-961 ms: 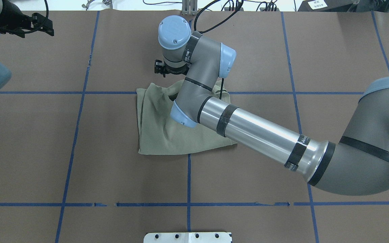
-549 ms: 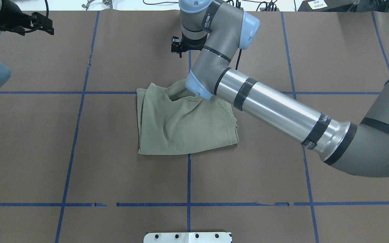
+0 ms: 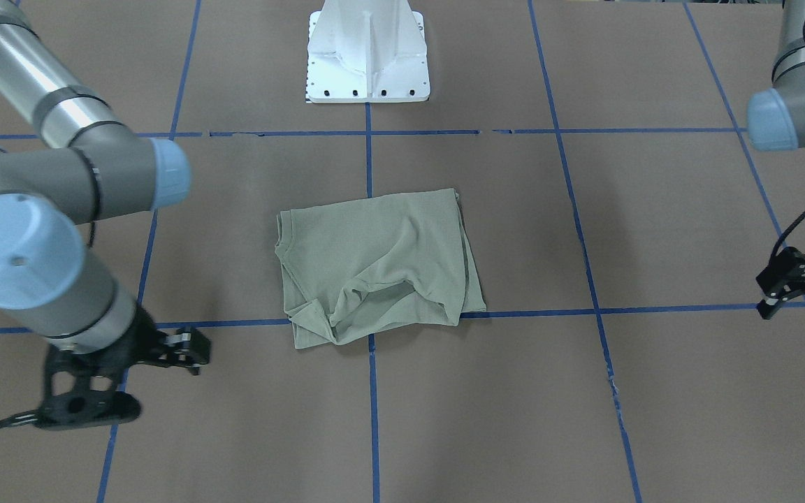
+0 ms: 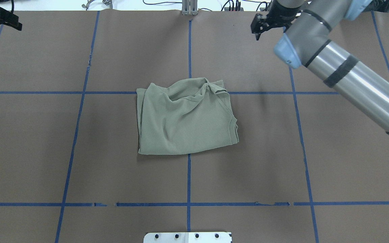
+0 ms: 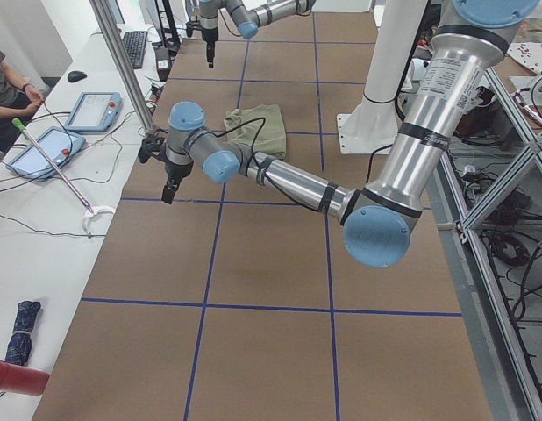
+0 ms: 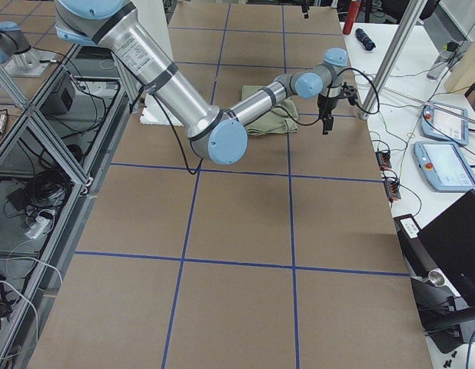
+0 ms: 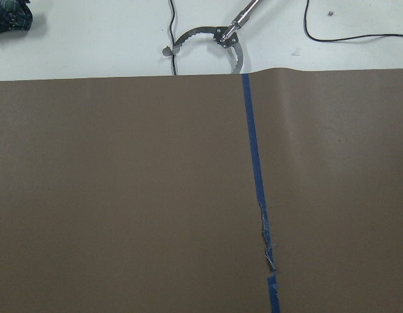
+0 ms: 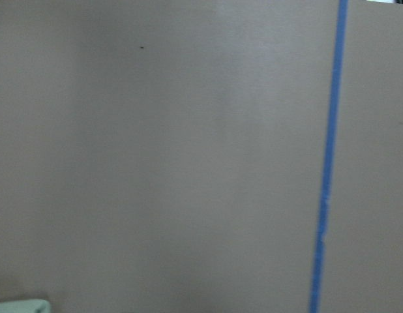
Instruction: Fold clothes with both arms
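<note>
The shirt lay folded, rumpled, at the centre of the tabletop; the left claw and right claw hung well clear, empty, their jaws wide open; folding looked nearly finished; the next move probably called for regrasping and flattening the bunched far edge.

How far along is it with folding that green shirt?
Done: the shirt lies folded into a compact, roughly square bundle. In hand: nothing; the right end effector and left end effector both hover off to the sides, clear of it and carrying nothing. Left: the bundle's far edge is bunched and wrinkled, so it probably needs smoothing or one more fold.
</note>
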Controlling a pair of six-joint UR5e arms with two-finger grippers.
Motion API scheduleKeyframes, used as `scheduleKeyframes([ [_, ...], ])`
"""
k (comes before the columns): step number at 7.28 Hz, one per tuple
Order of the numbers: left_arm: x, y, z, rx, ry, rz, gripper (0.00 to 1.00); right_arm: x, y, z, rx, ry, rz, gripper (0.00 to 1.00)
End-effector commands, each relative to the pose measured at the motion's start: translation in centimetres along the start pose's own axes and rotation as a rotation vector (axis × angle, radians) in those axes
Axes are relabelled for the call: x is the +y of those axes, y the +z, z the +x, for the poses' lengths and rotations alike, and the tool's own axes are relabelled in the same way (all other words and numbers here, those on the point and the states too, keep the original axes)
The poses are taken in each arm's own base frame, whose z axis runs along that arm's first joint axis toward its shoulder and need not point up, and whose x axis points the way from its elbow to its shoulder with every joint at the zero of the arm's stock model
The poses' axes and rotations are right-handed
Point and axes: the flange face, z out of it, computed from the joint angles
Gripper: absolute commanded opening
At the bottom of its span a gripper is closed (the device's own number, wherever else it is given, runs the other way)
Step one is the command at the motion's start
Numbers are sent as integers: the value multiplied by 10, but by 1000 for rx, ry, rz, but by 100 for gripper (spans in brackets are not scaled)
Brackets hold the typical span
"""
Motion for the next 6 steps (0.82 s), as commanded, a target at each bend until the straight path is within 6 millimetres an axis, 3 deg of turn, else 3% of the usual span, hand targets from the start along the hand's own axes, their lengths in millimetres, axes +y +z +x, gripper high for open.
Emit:
scheduleKeyframes([
  [1,32,-36,-115,-91,264,-4,100,43,-16,176,39,-121,-20,100],
  [2,39,-48,-155,-122,263,-22,100,68,-24,252,64,-176,-42,100],
  [3,69,-57,-190,-142,250,-33,100,91,-32,315,84,-222,-89,100],
  [4,86,-54,-201,-135,325,-62,100,115,-37,369,92,-234,-135,100],
  [5,105,-54,-199,-88,323,-66,100,151,-27,411,76,-172,-154,100],
  [6,107,-53,-200,-92,347,-36,100,161,-38,424,85,-170,-113,100],
])
